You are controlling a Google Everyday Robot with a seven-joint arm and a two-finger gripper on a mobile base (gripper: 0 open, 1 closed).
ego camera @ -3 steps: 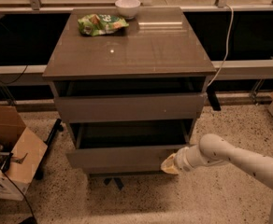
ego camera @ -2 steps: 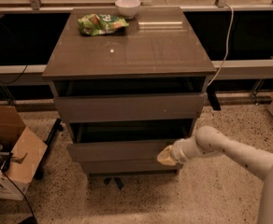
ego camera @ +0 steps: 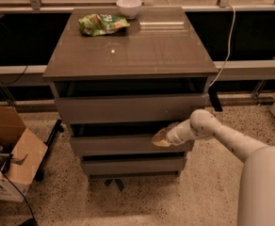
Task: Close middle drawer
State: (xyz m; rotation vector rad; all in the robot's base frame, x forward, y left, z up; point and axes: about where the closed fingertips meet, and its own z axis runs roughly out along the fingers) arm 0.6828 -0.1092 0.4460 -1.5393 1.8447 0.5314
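The middle drawer (ego camera: 118, 145) is the second grey-brown front of the cabinet (ego camera: 128, 55). It stands out only slightly, with a narrow dark gap above it. The uppermost front (ego camera: 128, 108) sits above it and the narrowest lowest front (ego camera: 133, 165) below. My gripper (ego camera: 160, 138) reaches in from the right on a white arm (ego camera: 213, 131) and presses against the right part of the middle drawer's front near its top edge.
A green snack bag (ego camera: 101, 24) and a white bowl (ego camera: 128, 7) lie at the back of the cabinet top. An open cardboard box (ego camera: 8, 154) stands on the floor at left. A cable (ego camera: 228, 41) hangs at right.
My gripper has moved left and away from the camera against the middle drawer's front. The drawer has slid inward and the open gap above it has shrunk.
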